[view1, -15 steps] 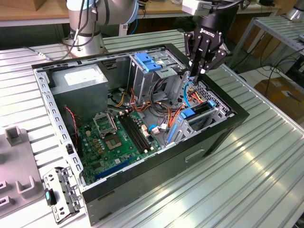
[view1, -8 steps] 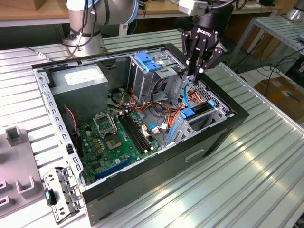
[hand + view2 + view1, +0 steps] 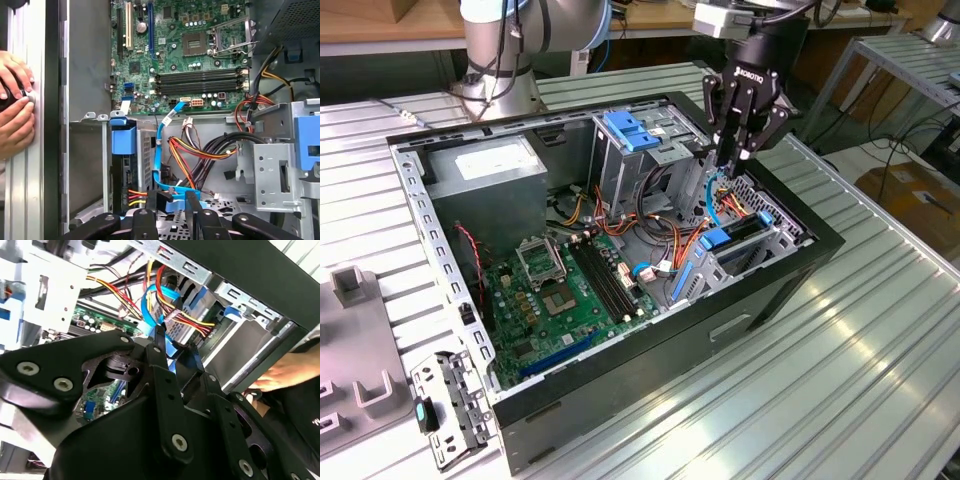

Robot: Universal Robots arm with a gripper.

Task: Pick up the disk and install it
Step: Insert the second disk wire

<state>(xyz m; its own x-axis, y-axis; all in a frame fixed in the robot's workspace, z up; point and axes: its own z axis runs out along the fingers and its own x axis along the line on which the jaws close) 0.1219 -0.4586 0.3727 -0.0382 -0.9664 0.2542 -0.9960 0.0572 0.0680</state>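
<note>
Fingers [image 3: 192,200] amid cables [image 3: 200,150], beside seated disk [image 3: 123,165].

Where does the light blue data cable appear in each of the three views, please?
Exterior view: the light blue data cable hangs just beneath the gripper, beside the coloured wires.
Second wrist view: it loops beside those wires, beyond the gripper's black body.
First wrist view: it runs from the motherboard's edge towards the gripper.
Shared landmark: the green motherboard.
</note>
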